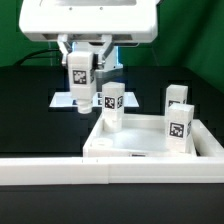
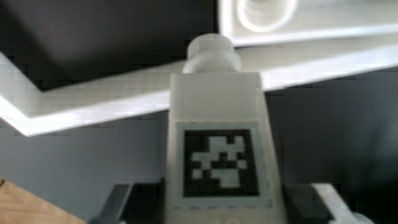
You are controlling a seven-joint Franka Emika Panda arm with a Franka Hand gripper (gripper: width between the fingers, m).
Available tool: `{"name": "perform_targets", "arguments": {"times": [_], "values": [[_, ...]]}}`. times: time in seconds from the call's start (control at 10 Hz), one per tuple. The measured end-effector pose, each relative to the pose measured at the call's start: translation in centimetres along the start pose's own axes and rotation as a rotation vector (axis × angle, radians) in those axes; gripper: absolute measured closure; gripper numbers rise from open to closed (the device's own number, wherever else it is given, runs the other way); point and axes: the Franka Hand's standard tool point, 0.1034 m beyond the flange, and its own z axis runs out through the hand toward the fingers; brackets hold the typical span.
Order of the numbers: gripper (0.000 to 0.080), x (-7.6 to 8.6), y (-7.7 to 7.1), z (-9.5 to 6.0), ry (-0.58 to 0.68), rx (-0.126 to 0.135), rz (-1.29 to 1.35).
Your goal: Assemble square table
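Note:
My gripper (image 1: 80, 70) hangs at the back of the exterior view's left and is shut on a white table leg (image 1: 81, 88) with a black-and-white tag. The leg hangs upright with its lower end over the table in front of the marker board (image 1: 60, 101). In the wrist view the leg (image 2: 221, 120) runs out between the fingers (image 2: 135, 200) of the gripper (image 2: 222, 208), its rounded peg end pointing at a white rim (image 2: 107, 100). The square table slab (image 1: 135, 150) with its raised rim lies in front. A second leg (image 1: 112, 101) stands at its far left corner.
Two more tagged legs (image 1: 178, 96) (image 1: 180, 127) stand at the slab's right side. A long white barrier wall (image 1: 50, 172) runs along the front. In the wrist view a white piece with a round hole (image 2: 267, 12) shows beyond the peg. The table surface is black.

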Motion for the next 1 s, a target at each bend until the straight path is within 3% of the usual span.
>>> {"name": "perform_targets", "arguments": {"times": [0.2, 0.4, 0.7, 0.8, 1.0], "values": [[0.0509, 0.7, 1.4, 0.4, 0.037, -0.013, -0.017], [0.0509, 1.5, 0.7, 0.5, 0.029, -0.005, -0.041], [0.0509, 1.3, 0.9, 0.6, 0.026, -0.009, -0.044], [0.0509, 0.3, 1.9, 0.5, 0.017, -0.012, -0.036], [0.0509, -0.1, 1.4, 0.7, 0.004, 0.016, -0.019]]}}
